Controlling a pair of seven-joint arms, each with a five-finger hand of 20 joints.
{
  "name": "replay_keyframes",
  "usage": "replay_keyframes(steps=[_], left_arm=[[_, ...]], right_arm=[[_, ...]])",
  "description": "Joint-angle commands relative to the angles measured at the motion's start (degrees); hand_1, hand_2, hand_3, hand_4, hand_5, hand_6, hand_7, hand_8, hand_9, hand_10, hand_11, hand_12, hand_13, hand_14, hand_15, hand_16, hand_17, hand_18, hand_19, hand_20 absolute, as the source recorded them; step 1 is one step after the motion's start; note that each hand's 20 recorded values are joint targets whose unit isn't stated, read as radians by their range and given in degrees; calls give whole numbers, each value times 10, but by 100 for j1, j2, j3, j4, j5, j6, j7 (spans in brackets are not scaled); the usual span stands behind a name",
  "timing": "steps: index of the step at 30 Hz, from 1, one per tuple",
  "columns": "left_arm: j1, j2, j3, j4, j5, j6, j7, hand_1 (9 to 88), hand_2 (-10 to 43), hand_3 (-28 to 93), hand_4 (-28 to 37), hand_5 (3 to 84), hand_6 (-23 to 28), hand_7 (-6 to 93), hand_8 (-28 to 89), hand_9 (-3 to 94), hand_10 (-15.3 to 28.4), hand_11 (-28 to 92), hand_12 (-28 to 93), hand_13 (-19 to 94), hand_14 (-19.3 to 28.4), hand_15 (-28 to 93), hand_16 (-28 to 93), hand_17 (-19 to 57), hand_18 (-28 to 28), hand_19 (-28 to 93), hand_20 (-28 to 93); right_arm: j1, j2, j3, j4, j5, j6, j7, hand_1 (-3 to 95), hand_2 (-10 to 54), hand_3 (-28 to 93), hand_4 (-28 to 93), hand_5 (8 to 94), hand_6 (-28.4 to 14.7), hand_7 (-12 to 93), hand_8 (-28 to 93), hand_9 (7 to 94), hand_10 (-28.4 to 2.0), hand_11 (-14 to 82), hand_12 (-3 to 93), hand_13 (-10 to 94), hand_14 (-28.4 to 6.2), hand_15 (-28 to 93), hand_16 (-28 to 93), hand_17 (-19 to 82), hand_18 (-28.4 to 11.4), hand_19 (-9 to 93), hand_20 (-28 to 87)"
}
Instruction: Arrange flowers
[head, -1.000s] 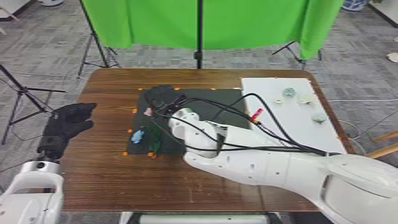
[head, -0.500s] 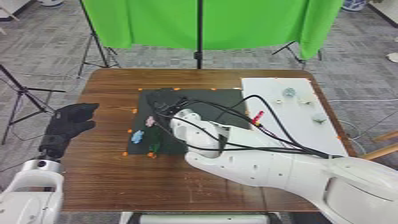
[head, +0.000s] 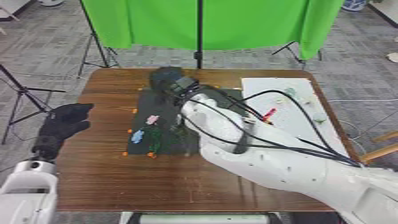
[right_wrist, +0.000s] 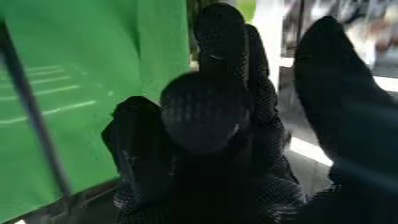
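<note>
Head view: right hand (head: 167, 79) over the dark mat's (head: 184, 146) far-left edge, fingers partly curled, gripping nothing; left hand (head: 64, 125) empty too. Pink flower (head: 152, 119) and blue flower (head: 138, 136) sit nearer, mat's left side. For a pick, descend vertically, pinch green stems (head: 155, 141) (petals probably crush), avoid dragging neighbours.

White arms (head: 266, 145), black cables (head: 306, 145), black fabric gloves (head: 62, 127).
</note>
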Motion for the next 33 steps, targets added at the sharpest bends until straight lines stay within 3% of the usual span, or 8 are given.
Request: replay_keyframes(steps=[1,4,5,7,19,25,33], left_arm=[[428,-169,-274,-149,34,-1,-85,689,29,571,-38,483,16,215,-93,418,111,222,132,381,132,212,11,195,121,191,331],[465,-201,-305,-164,33,-11,-98,689,30,570,-38,483,16,215,-93,418,111,222,132,381,132,211,11,195,121,192,331],[467,-210,-307,-172,36,-19,-101,689,30,570,-38,483,16,215,-93,419,111,222,132,382,133,213,11,195,121,192,331],[455,-224,-316,-156,43,-44,-100,689,29,570,-38,484,16,215,-93,419,112,222,132,384,133,216,12,194,121,193,331],[483,-252,-404,-175,72,-131,-144,686,29,570,-39,484,16,214,-93,421,111,224,131,386,134,221,9,194,121,195,331],[466,-270,-396,-154,88,-196,-145,682,28,572,-37,485,16,214,-93,423,110,225,131,387,133,222,8,193,121,197,332],[451,-259,-376,-132,80,-235,-158,680,27,577,-42,485,16,213,-93,424,111,226,131,388,134,223,7,192,122,197,331]], right_arm=[[-1592,2155,2521,-1748,443,-1074,-55,330,-95,660,-143,640,-9,161,-81,739,-143,238,260,832,-44,601,367,577,-152,932,577],[-2315,2372,3763,-2069,845,-2425,268,253,-69,610,-124,585,-17,100,-67,654,-185,167,259,763,-98,598,361,509,-192,930,546],[-2533,2470,4039,-2093,833,-2540,295,244,-58,598,-123,570,-19,87,-65,633,-192,153,259,741,-113,594,356,489,-203,926,535],[-2936,2657,4481,-2055,882,-2409,375,234,-42,585,-123,548,-21,72,-61,606,-200,137,258,721,-130,590,352,466,-216,921,521],[-4560,3148,6019,-1490,652,-2145,929,214,-27,579,-121,537,-24,66,-54,616,-203,157,267,718,-137,613,350,462,-224,930,500],[-4650,3075,5974,-989,683,-2090,1043,228,-36,589,-121,545,-19,76,-57,628,-199,173,269,719,-136,624,349,463,-223,932,495],[-4490,2919,5488,-340,502,-1373,928,251,-59,619,-123,549,-14,91,-61,652,-184,200,273,751,-111,637,344,490,-210,932,500]])
